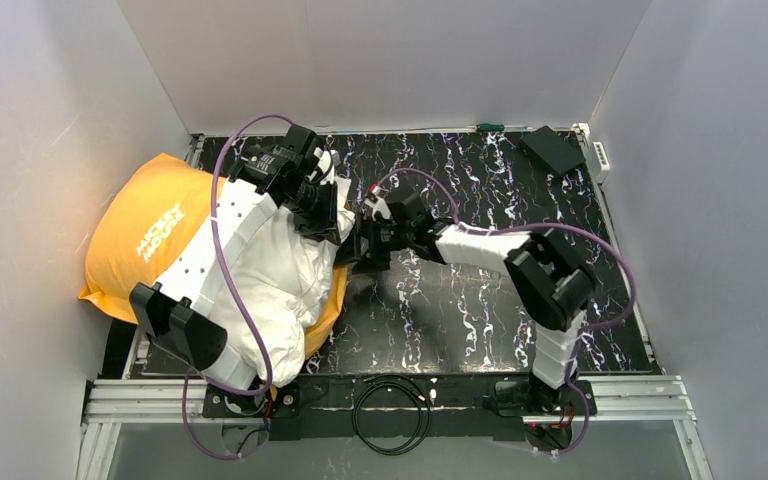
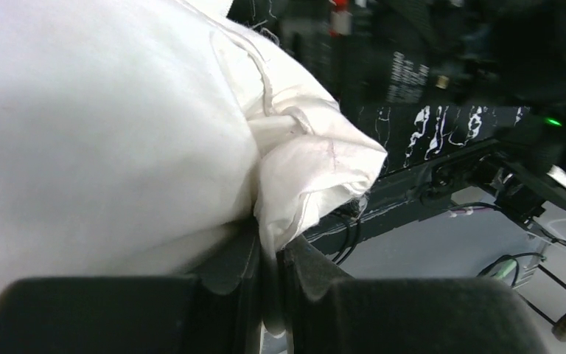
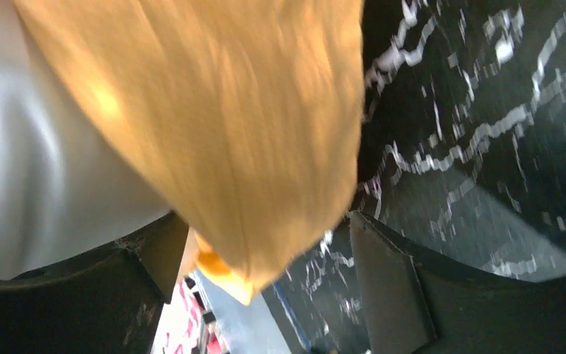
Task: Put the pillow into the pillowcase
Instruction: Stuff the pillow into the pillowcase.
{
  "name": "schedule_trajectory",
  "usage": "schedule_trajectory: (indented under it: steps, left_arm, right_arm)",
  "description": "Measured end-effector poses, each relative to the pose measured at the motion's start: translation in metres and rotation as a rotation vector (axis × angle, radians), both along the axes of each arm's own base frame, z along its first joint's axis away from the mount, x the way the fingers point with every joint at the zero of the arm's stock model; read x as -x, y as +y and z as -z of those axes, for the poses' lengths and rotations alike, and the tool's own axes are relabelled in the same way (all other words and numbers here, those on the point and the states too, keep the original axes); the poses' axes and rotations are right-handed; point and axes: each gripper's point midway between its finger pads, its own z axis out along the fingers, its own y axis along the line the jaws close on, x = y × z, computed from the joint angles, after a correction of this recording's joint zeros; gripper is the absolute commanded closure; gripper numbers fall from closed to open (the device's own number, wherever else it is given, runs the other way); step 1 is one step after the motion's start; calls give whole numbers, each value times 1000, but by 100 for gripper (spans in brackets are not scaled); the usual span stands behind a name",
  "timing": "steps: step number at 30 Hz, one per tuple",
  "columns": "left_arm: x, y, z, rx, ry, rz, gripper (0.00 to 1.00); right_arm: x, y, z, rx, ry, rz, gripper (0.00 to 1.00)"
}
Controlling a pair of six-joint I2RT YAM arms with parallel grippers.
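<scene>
The off-white pillow [image 1: 282, 290] lies at the table's left, partly inside the orange pillowcase [image 1: 150, 228] with white lettering. An orange edge shows under the pillow's right side. My left gripper [image 1: 331, 214] is shut on a bunched corner of the pillow [image 2: 309, 166], with the cloth pinched between its fingers [image 2: 269, 258]. My right gripper [image 1: 362, 246] reaches in from the right, close beside the left one. Its jaws [image 3: 265, 233] stand open, and a fold of the pillowcase [image 3: 228, 125] hangs loose between them, with white pillow [image 3: 37, 184] behind it.
A black box [image 1: 552, 150] and a white power strip [image 1: 600, 155] sit at the back right corner. A black cable loop [image 1: 392, 405] lies on the front frame rail. White walls close in the left, back and right sides.
</scene>
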Motion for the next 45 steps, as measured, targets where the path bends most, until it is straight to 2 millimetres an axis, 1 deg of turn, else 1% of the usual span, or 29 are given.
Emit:
schedule_trajectory:
  steps: [1,2,3,4,5,7,8,9,10,12,13,15,17,18,19,20,22,24,26,28,30,32,33,34,35,37,38,42,45]
  left_arm:
    - [0,-1,-1,4,1,-3,100]
    - [0,-2,-1,10,5,-6,100]
    - [0,-3,-3,16,6,-10,100]
    - [0,-4,-5,23,5,-12,100]
    - [-1,-6,-7,29,4,-13,100]
    - [-2,-11,-11,41,3,-11,100]
    - [-2,-16,-13,50,2,-8,100]
    - [-2,-22,-15,60,5,0,100]
    - [-2,-28,-16,68,8,6,100]
    - [0,-48,-20,99,16,34,100]
    - [-1,-64,-29,142,4,52,100]
    - [0,-87,-32,182,4,88,100]
    - [-1,-118,-42,257,-15,129,100]
    - [-2,-131,-46,289,-26,147,100]
    - [-3,-142,-48,312,-33,162,100]
    - [-4,-150,-47,325,-36,172,100]
    - [-5,-153,-43,320,-32,171,100]
    - [-5,-149,-33,296,-14,158,100]
    - [-2,-141,-18,264,19,143,100]
    - [2,-135,-1,234,60,131,100]
    - [5,-130,13,211,101,115,100]
    - [6,-127,20,207,122,102,100]
    - [5,-128,20,212,127,95,100]
    - [4,-129,18,223,127,91,100]
    - [3,-130,17,234,125,89,100]
    - [1,-132,13,251,124,84,100]
    - [1,-134,11,260,123,83,100]
    - [-2,-139,-5,299,107,82,100]
    - [-4,-143,-19,331,89,84,100]
  right_arm:
    - [-6,9,-1,-21,-8,-1,32]
    - [-11,18,-2,-38,-14,-4,51]
    - [-15,25,-3,-54,-24,-6,74]
    - [-18,30,-5,-66,-29,-7,94]
    - [-20,32,-7,-77,-31,-6,99]
    - [-20,32,-11,-88,-24,1,99]
    - [-21,27,-12,-87,-23,10,99]
    - [-21,17,-12,-80,-22,24,99]
    - [-24,1,-12,-68,-22,48,99]
    - [-34,-43,-17,-40,-15,114,99]
    - [-40,-70,-23,-24,-15,154,99]
    - [-58,-131,-37,15,-27,250,99]
    - [-71,-183,-47,59,-56,336,96]
    - [-74,-210,-51,96,-66,374,88]
    - [-73,-224,-51,125,-71,390,74]
    - [-70,-235,-49,162,-66,394,60]
    - [-58,-245,-43,234,-44,369,39]
    - [-46,-252,-35,304,-26,344,27]
    - [-42,-259,-34,359,-27,334,23]
    - [-42,-266,-41,401,-46,337,23]
    - [-42,-270,-51,415,-74,339,30]
    - [-40,-271,-63,407,-110,342,39]
    - [-36,-270,-69,395,-120,343,50]
    - [-32,-268,-74,379,-125,342,57]
    - [-29,-266,-77,360,-130,341,61]
    - [-17,-257,-78,310,-112,341,67]
    - [-13,-250,-75,288,-100,339,68]
    - [12,-206,-45,198,27,297,69]
    - [17,-174,-30,147,107,280,67]
